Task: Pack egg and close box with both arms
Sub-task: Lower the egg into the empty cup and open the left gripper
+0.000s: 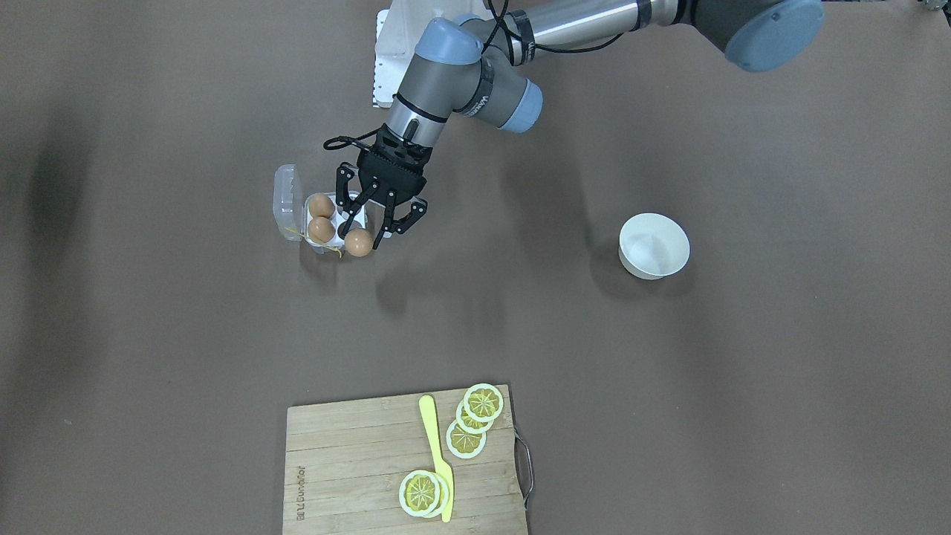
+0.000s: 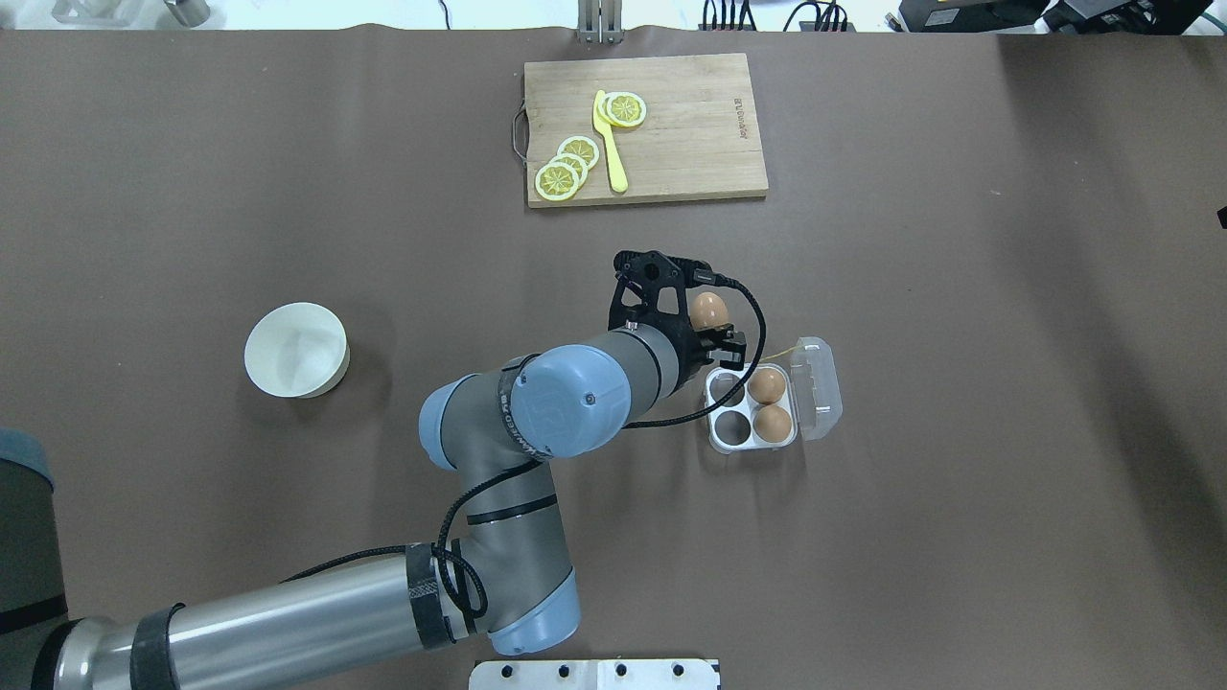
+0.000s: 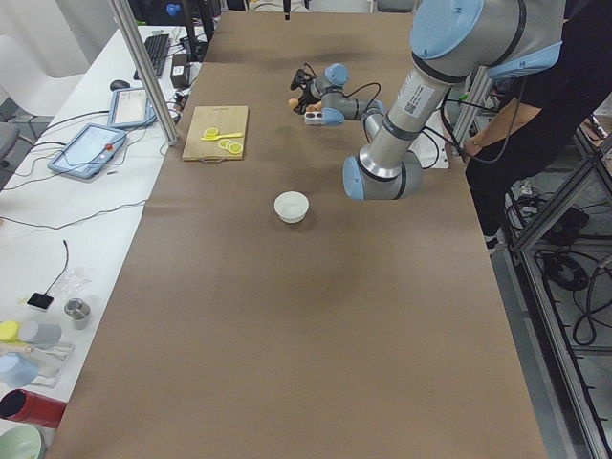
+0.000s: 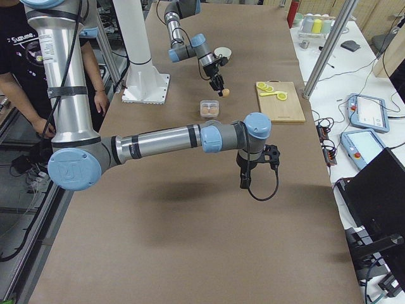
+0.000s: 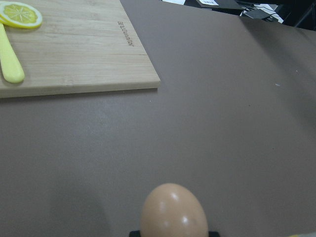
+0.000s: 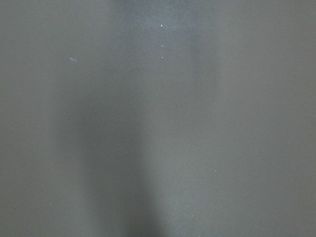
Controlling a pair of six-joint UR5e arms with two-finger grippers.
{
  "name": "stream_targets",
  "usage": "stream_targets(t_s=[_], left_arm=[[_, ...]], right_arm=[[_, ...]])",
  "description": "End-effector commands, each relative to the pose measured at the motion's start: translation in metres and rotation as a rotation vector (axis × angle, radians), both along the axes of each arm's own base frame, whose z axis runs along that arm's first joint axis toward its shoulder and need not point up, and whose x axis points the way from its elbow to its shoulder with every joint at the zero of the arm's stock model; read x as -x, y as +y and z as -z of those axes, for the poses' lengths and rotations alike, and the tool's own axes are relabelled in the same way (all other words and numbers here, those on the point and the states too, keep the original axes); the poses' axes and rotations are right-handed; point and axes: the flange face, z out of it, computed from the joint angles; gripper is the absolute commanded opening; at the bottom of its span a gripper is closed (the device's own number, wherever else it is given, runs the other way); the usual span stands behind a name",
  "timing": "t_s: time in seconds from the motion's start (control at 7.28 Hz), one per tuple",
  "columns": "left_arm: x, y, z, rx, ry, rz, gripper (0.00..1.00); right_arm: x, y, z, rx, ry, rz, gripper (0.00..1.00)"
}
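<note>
My left gripper (image 1: 362, 236) is shut on one orange-brown egg (image 1: 359, 244) and holds it above the table, just beside the box's corner on the cutting-board side. The egg also shows in the overhead view (image 2: 709, 310) and at the bottom of the left wrist view (image 5: 174, 212). The clear box (image 2: 735, 431) lies open, its lid (image 2: 821, 388) standing up at the side. Two more eggs (image 2: 767, 385) (image 2: 773, 423) sit in the cells next to the lid; the other two cells are empty. My right gripper (image 4: 243, 182) hangs over bare table far from the box; I cannot tell whether it is open or shut.
A white bowl (image 2: 295, 349) stands on the robot's left side. A wooden cutting board (image 2: 690, 144) with lemon slices (image 2: 566, 172) and a yellow knife (image 2: 608, 144) lies at the far edge. A person (image 4: 19, 69) stands by the robot base.
</note>
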Motion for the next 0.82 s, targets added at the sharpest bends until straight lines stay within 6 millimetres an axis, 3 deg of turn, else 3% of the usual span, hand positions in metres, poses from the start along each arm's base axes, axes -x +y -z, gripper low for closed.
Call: stream_targets(t_s=[0.0,0.69], left_arm=[[-0.017,0.018,-0.001,-0.001,-0.013,-0.011,0.48],[-0.026,0.035,-0.001,-0.003,-0.010,-0.035,0.49]], right_arm=[[-0.001,0.000,0.000,-0.001,0.000,-0.001,1.00],[-0.001,0.000,0.000,-0.001,0.000,-0.003,1.00]])
